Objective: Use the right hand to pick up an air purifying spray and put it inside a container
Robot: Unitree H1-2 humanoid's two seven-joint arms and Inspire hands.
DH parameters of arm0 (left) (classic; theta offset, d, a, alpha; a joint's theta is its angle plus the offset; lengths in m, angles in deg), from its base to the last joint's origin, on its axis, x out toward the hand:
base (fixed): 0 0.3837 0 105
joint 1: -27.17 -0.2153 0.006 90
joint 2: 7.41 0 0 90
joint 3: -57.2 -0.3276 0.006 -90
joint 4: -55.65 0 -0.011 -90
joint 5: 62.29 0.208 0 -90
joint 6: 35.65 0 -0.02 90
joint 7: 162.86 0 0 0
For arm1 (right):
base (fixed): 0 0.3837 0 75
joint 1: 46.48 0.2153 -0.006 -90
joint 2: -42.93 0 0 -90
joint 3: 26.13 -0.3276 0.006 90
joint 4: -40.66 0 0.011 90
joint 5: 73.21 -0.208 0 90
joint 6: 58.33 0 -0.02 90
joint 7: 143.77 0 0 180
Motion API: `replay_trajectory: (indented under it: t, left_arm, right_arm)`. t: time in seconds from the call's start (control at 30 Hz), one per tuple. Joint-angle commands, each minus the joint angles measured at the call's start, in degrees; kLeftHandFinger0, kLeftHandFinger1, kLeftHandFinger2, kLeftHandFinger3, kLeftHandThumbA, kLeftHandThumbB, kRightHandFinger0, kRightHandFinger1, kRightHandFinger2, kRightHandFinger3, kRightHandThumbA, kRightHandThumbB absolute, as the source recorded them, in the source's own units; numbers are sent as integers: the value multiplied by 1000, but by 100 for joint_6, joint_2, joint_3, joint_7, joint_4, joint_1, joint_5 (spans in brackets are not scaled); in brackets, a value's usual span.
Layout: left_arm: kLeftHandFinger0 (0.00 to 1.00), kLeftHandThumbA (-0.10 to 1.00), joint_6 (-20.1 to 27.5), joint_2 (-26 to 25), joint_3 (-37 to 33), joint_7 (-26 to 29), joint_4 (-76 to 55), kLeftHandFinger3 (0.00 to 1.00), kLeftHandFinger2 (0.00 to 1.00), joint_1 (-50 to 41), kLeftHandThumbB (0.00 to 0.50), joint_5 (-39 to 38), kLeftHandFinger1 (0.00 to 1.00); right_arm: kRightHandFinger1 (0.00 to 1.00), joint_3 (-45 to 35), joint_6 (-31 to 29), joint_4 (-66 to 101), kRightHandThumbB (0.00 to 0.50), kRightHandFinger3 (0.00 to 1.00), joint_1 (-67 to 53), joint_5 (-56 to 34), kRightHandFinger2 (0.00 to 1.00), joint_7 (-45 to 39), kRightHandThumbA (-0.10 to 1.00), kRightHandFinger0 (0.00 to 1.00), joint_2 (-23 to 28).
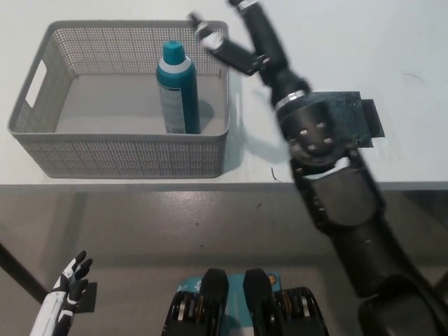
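Spray can (178,89) stands upright in basket (126,157); right hand (241,42) spread, empty.

bright, even light; soft shadows

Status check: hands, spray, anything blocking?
Right hand open, above basket's far right corner. Left hand idle, low left, holding nothing. Spray can upright inside grey basket, free of the hand. Nothing in the way.
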Motion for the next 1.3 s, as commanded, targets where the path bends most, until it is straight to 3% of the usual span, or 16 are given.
replay_trajectory:
  t: [0.0, 0.1, 0.23, 0.27, 0.33, 0.37, 0.63, 0.77, 0.87, 1.07, 1.13, 1.27]
  left_arm:
    - [1000, 1000, 118, -173, 112, -41, -89, 1000, 1000, -26, 352, -81, 1000]
    - [1000, 1000, 134, -168, 156, -20, -77, 1000, 1000, -52, 361, -122, 1000]
    - [1000, 1000, 145, -162, 161, -23, -84, 1000, 1000, -143, 371, -122, 1000]
    - [1000, 1000, 200, -155, 168, -19, -62, 1000, 1000, -154, 364, -146, 1000]
    - [1000, 1000, 239, -195, 226, -8, -59, 1000, 1000, -175, 365, -178, 1000]
    - [1000, 1000, 247, -198, 239, 0, -50, 1000, 1000, -185, 360, -178, 1000]
    - [1000, 1000, 150, -215, 242, -45, -10, 1000, 1000, -104, 372, -215, 1000]
    - [1000, 1000, 216, -171, 237, -19, 45, 1000, 1000, -103, 372, -211, 1000]
    - [1000, 1000, 153, -206, 297, -18, 4, 1000, 1000, -101, 387, -239, 1000]
    - [1000, 1000, 241, -130, 354, 53, 14, 1000, 1000, -85, 365, -194, 1000]
    - [1000, 1000, 233, -113, 375, 37, -15, 1000, 1000, -129, 384, -201, 1000]
    - [1000, 1000, 277, -53, 421, 65, 11, 1000, 1000, -120, 361, -210, 1000]
  right_arm:
    - [1000, -345, 887, 1788, 500, 1000, 57, -392, 1000, -509, 597, 1000, 582]
    - [1000, -569, 969, 2474, 496, 1000, -253, -731, 1000, -636, 566, 1000, 874]
    - [1000, -788, 1091, 3459, 471, 1000, -1024, -745, 1000, -544, 662, 1000, 1132]
    - [1000, -841, 942, 3804, 390, 1000, -1474, -749, 1000, -552, 683, 1000, 1252]
    - [1000, -831, 624, 4168, 353, 1000, -2136, -587, 1000, -537, 761, 1000, 1393]
    - [1000, -856, 412, 4315, 346, 1000, -2535, -568, 1000, -542, 737, 1000, 1453]
    - [1000, -1054, -759, 4405, 384, 1000, -5116, -47, 1000, -417, 824, 1000, 1956]
    - [1000, -1180, -1408, 3801, 341, 1000, -5905, -105, 1000, -367, 755, 1000, 2132]
    - [1000, -1062, -1525, 3408, 349, 1000, -6131, 82, 1000, -381, 848, 1000, 2243]
    - [1000, -905, -1791, 2219, 403, 1000, -6413, -56, 1000, -417, 866, 1000, 2168]
    - [1000, -873, -1729, 1950, 394, 1000, -6418, -311, 1000, -539, 853, 1000, 2090]
    - [1000, -809, -1700, 1428, 329, 1000, -6143, -346, 1000, -570, 863, 1000, 1957]
